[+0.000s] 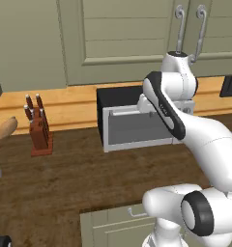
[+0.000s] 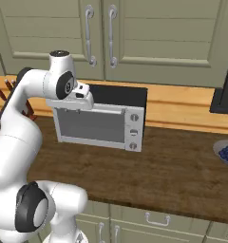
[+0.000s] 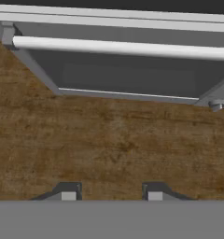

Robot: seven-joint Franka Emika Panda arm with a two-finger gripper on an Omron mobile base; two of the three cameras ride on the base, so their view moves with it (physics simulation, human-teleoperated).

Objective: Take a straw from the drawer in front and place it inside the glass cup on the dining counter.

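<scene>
Down at my fingertips point(image 3: 68, 195), the two dark pads stand apart with bare brown wood between them. My gripper point(image 3: 111, 196) is released and grasps nothing. Only the very tips show in the hand view; the rest is cut off by the lower edge.

Beyond the tips lies the dining counter point(image 3: 109, 140), dark planks running across. At its far side sits a toaster oven point(image 3: 128, 77). I see its grey glass door, the pale bar handle point(image 3: 123, 46) across the top and one small knob at the right, but its sides run out of the picture.

From the base views my hand hangs close in front of the upper part of that toaster oven point(image 2: 106, 121). In the left base view my own forearm covers the hand and the right part of the oven point(image 1: 130, 128), so the fingers are hard to make out there. The right base view shows the oven's knob panel, which the left one hides.

The drawer point(image 1: 123, 219) sits below the counter's near edge, a sage-green front with a small silver handle, partly covered by my base. The right base view shows a like front point(image 2: 156, 219) lower right, and I cannot tell whether it is the same one.

Further out, the left base view gives a knife block point(image 1: 39, 130) and a wooden spoon point(image 1: 4, 131), cut at the edge. The right one gives a bowl of blue berries point(image 2: 227, 153), also cut. Tall cabinet doors point(image 2: 101, 33) rise behind.
</scene>
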